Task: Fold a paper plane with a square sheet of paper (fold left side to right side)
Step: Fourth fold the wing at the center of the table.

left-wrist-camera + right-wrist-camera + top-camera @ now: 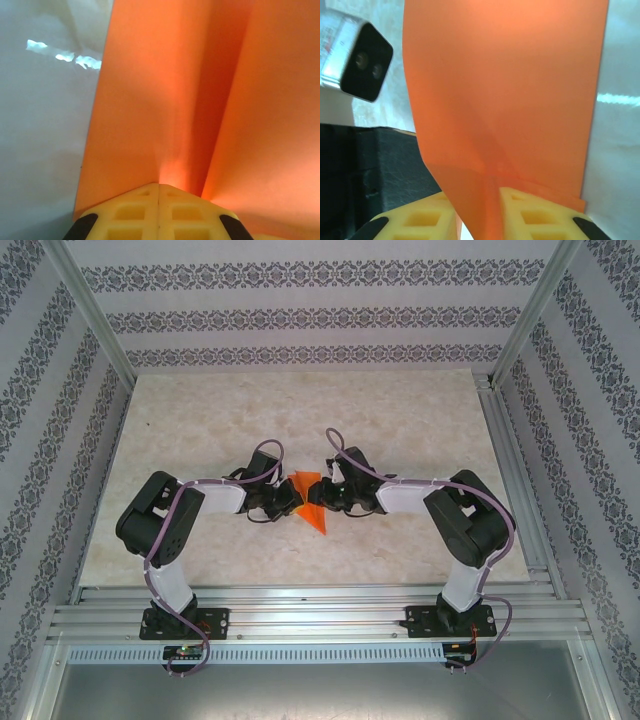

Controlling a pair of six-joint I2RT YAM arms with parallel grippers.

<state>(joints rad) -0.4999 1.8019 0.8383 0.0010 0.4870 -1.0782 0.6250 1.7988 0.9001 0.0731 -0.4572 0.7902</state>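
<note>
Orange sheet (313,502) mid-table, between both grippers (already creased wedge). Left gripper (159,189) clamped shut on sheet edge, likely anchoring fold; right gripper (480,195) pads parted, sheet slack between, likely for re-grip

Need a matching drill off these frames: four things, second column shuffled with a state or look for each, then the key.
1. left gripper
2. right gripper
3. orange paper
4. table

A. pale marbled top
B. jaws apart, paper in the gap
C. creased, between both grippers
D. shut on the paper

Pairs: 1-D, 2-B, 3-C, 4-A
</note>
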